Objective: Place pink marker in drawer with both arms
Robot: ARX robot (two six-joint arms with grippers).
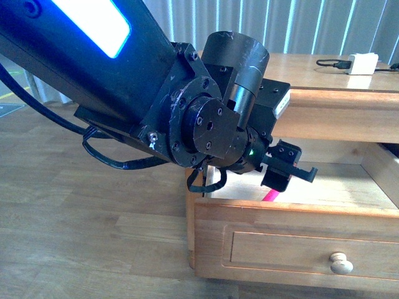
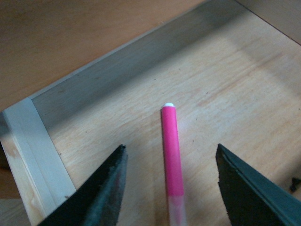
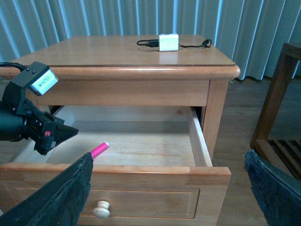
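Observation:
The pink marker [image 2: 171, 150] lies flat on the pale floor of the open top drawer [image 2: 225, 94], its paler cap end toward the wrist camera. My left gripper [image 2: 171, 188] is open, its jaws standing either side of the marker without touching it. In the front view my left gripper [image 1: 288, 173] hangs over the drawer [image 1: 293, 215] with the marker [image 1: 272, 196] just below it. In the right wrist view the marker [image 3: 99, 150] lies in the drawer [image 3: 141, 141] near its front. My right gripper [image 3: 167, 188] is open and empty in front of the drawer front.
The drawer front carries a round pale knob [image 3: 101, 209]. A white charger block [image 3: 168, 42] with black cable sits on the cabinet top [image 3: 94, 52]. A dark wooden frame [image 3: 277, 103] stands beside the cabinet. Curtains hang behind.

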